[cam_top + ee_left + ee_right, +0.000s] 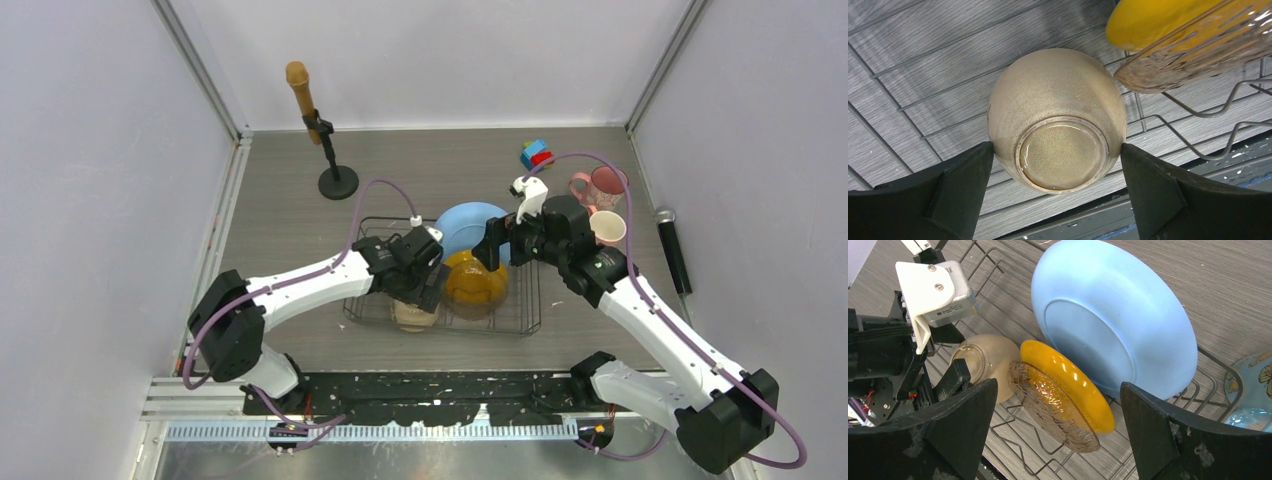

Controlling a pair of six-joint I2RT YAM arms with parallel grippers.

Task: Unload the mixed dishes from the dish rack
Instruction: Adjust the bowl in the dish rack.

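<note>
Grey wood-grain covers the table (280,190), boxed by pale walls on three sides with metal posts in the far corners. The dark wire dish rack (525,310) sits mid-table under both arms. Open table lies left of the left claw and beyond both claws up to the far wall. The rack's near rim runs near the table's front edge.

The left claw (1057,146) is spread wide and straddles the beige bowl (1058,115). The bowl lies bottom-up at the rack's near left end, its foot ring facing the claw. A finger stands just beside each flank; we cannot tell whether either touches. To this claw's right the yellow plate (1158,20) leans in the dividers.

The right claw (1058,385) hangs open and empty over the plates. Below, between its fingers, stands the yellow plate with a clear amber textured face toward the claw; we cannot tell whether that is one piece or two. Just beyond it leans the large light-blue plate (1113,315), its back to the claw.

Only the top view shows us several things outside the rack:
- a pink mug (605,186) and a second pink mug (608,228), on the table right of the right claw
- the red-blue block (536,154), beyond them
- the microphone stand (338,182), far beyond the left claw
- a black microphone (673,250), by the right wall

Only the right wrist view shows a blue butterfly-printed piece (1253,385), past the rack's corner wire.
</note>
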